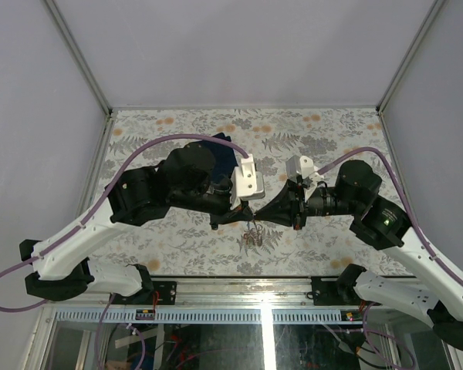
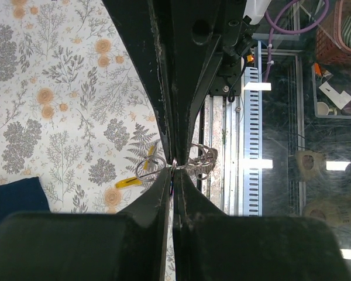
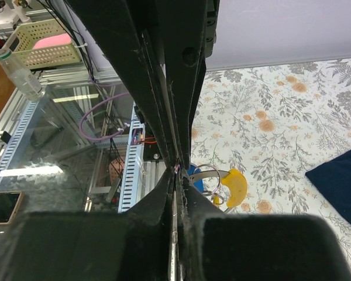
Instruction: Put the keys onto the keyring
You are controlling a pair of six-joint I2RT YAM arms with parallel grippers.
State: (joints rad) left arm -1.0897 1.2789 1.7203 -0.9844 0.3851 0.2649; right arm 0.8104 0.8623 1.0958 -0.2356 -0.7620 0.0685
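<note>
My two grippers meet tip to tip above the near middle of the table. The left gripper (image 1: 241,216) (image 2: 174,166) is shut on the thin wire keyring (image 2: 148,168). Against it, the right gripper (image 1: 258,216) (image 3: 178,171) is also shut, with a sliver of the keyring's (image 3: 213,170) metal at its tips. The keys (image 1: 252,234) dangle in a bunch just under the tips. A yellow tag (image 2: 128,182) (image 3: 236,187) and a blue tag (image 3: 194,174) show; the other keys are tangled small rings (image 2: 202,163), partly hidden by the fingers.
A folded navy cloth (image 1: 224,156) (image 2: 14,199) (image 3: 338,180) lies on the flowered table top (image 1: 316,131) behind the left arm. The table's near edge (image 1: 293,275) with its metal rail runs just below the grippers.
</note>
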